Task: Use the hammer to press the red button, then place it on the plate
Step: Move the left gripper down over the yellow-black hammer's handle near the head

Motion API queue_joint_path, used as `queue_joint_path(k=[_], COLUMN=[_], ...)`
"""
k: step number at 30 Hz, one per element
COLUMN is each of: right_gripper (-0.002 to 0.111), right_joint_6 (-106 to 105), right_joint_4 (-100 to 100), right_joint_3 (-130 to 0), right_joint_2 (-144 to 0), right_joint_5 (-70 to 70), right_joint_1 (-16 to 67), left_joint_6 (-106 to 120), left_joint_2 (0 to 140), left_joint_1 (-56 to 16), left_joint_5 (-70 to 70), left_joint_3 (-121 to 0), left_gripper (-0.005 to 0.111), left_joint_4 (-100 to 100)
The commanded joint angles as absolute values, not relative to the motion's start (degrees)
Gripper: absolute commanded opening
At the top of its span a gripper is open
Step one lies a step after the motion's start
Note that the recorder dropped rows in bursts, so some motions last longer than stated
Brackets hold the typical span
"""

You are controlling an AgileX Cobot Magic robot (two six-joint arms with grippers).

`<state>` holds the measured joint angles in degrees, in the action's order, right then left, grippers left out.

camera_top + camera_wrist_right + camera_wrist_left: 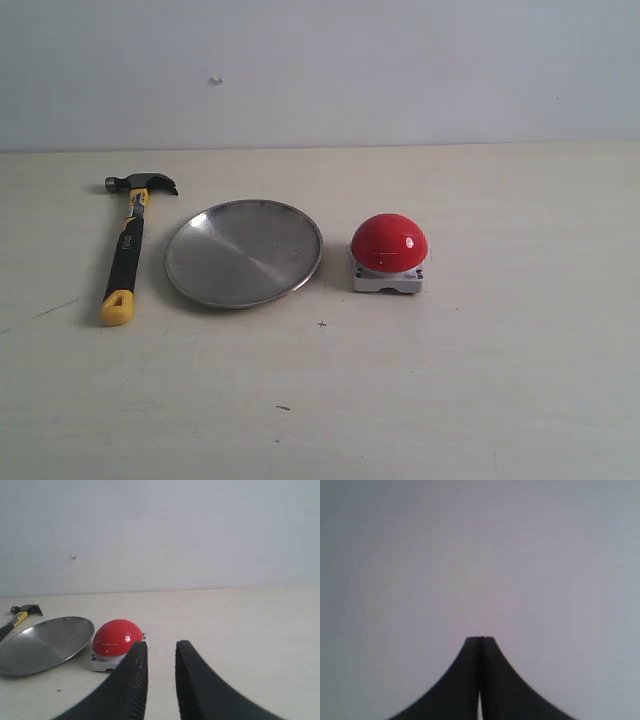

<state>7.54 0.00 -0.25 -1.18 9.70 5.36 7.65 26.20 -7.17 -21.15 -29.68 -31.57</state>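
The hammer point(127, 250) lies flat at the left of the table, dark head toward the wall, yellow end toward the front. Right of it sits the silver plate point(243, 252), and further right the red button point(389, 243) on its grey base. Neither gripper shows in the exterior view. My left gripper point(480, 639) is shut with nothing in it, facing only a blank pale surface. My right gripper point(161, 647) is open and holds nothing; beyond one finger stands the red button point(117, 637), with the plate point(44, 644) and the hammer point(20, 614) further off.
A pale wall point(320, 70) rises behind the light table point(480, 380). A few small dark marks point(284, 408) dot the tabletop near the front.
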Motion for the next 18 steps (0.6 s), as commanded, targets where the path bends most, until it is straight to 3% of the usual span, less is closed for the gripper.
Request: queue_joint_path(k=[1, 11, 18], right_gripper=[0.021, 0.021, 0.021], right_joint_6=[7.6, 7.6, 7.6], right_joint_4=[0.0, 0.0, 0.0], right_joint_3=[0.0, 0.0, 0.0], right_joint_2=[-0.9, -0.9, -0.9], right_joint_5=[9.6, 9.6, 9.6], right_joint_1=[5.0, 5.0, 5.0], left_joint_6=[14.4, 10.9, -2.6], left_joint_2=[44.7, 92.7, 113.6], left_joint_1=[-7.1, -6.3, -6.3], left_joint_5=[-7.3, 26.9, 49.4], left_joint_3=[-41.8, -74.0, -96.8], left_gripper=[0.000, 0.000, 0.000], left_joint_4=[-33.8, -24.0, -4.4])
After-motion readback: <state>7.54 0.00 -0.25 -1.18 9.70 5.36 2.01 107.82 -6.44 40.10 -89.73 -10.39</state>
